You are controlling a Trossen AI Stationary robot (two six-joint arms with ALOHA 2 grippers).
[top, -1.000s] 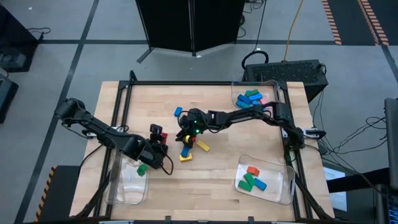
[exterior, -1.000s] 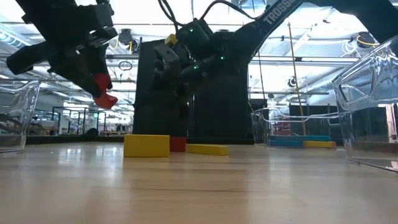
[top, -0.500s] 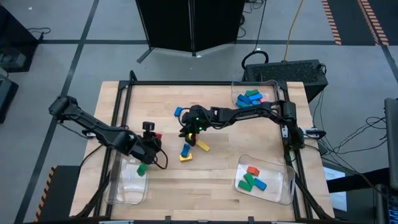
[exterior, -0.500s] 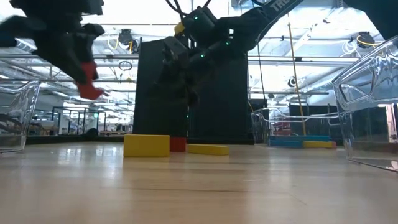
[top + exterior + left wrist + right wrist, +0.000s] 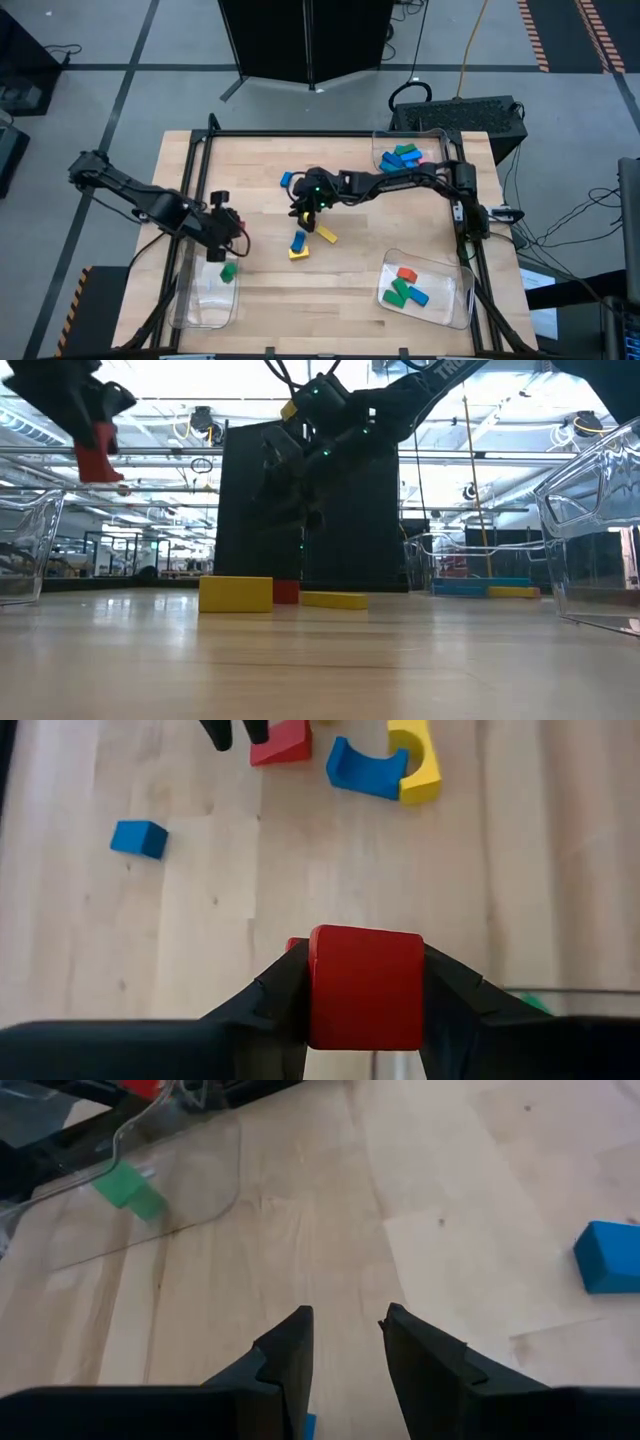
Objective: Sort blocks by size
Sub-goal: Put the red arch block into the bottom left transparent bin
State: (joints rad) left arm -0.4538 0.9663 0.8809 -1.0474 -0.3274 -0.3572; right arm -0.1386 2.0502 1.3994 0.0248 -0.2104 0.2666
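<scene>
My left gripper (image 5: 224,217) is shut on a red block (image 5: 365,985) and hangs in the air near the table's left edge, just on the far side of the left clear tray (image 5: 200,300). The tray holds one green block (image 5: 228,271). My right gripper (image 5: 305,205) is open and empty above the middle of the table. Below and near it lie loose blocks: a blue cube (image 5: 287,180), a blue arch (image 5: 298,241), a yellow arch (image 5: 300,253), a yellow bar (image 5: 327,235) and a red wedge (image 5: 282,742). My left gripper pinches the red block by two opposite sides (image 5: 312,990) between its two fingers. In the low view the fingers point down and the block (image 5: 95,462) sticks out below their ends. The block is lifted well clear of the table.
A clear tray (image 5: 405,155) with blue and green blocks stands at the far right. Another tray (image 5: 425,290) with red, green and blue blocks stands at the near right. Bare wood lies between the left tray and the loose blocks.
My left gripper has carried the red block up and toward the table's left edge, away from the loose blocks and toward the left tray. My right gripper has risen a little above the loose blocks.
</scene>
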